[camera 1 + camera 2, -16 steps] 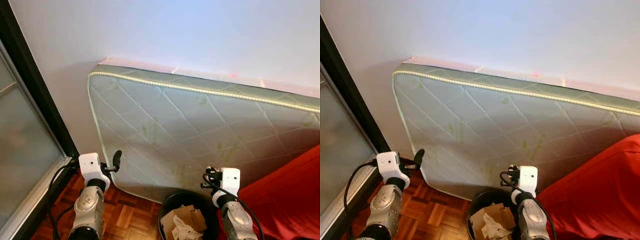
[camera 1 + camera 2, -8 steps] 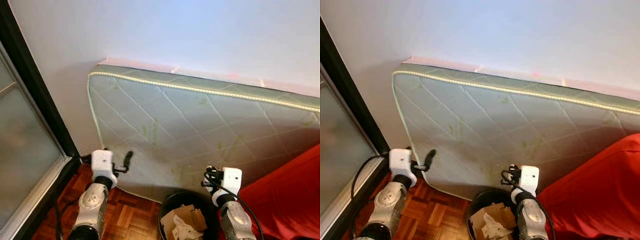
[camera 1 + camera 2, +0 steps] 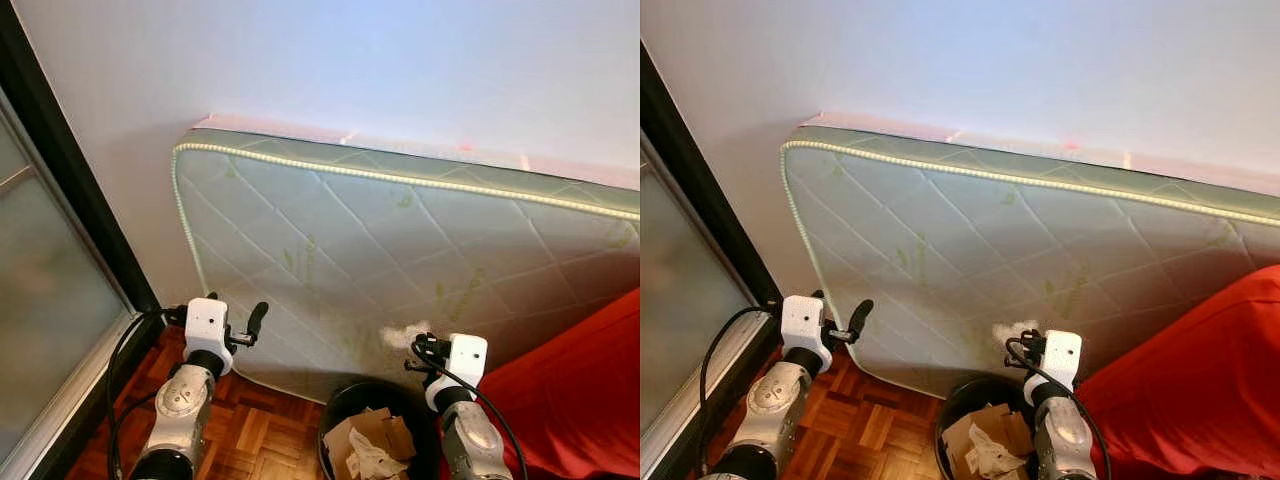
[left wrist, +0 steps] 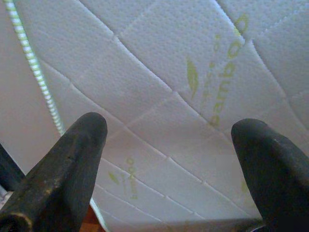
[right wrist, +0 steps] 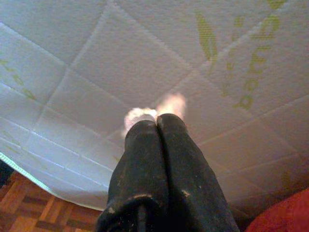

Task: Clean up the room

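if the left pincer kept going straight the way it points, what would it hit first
Most likely the mattress: the open left pincer points squarely at its quilted face, with nothing visible between, though the depth is unclear.

mattress (image 3: 400,260) leans on the wall (image 3: 350,60); bin (image 3: 345,405) before it, holding cardboard (image 3: 365,435).

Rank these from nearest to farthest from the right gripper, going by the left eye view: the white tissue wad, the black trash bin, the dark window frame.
1. White tissue wad: pinched at the tips of the right gripper.
2. Black trash bin: just below the gripper, before the mattress.
3. Dark window frame: far off on the robot's left, past the left gripper.
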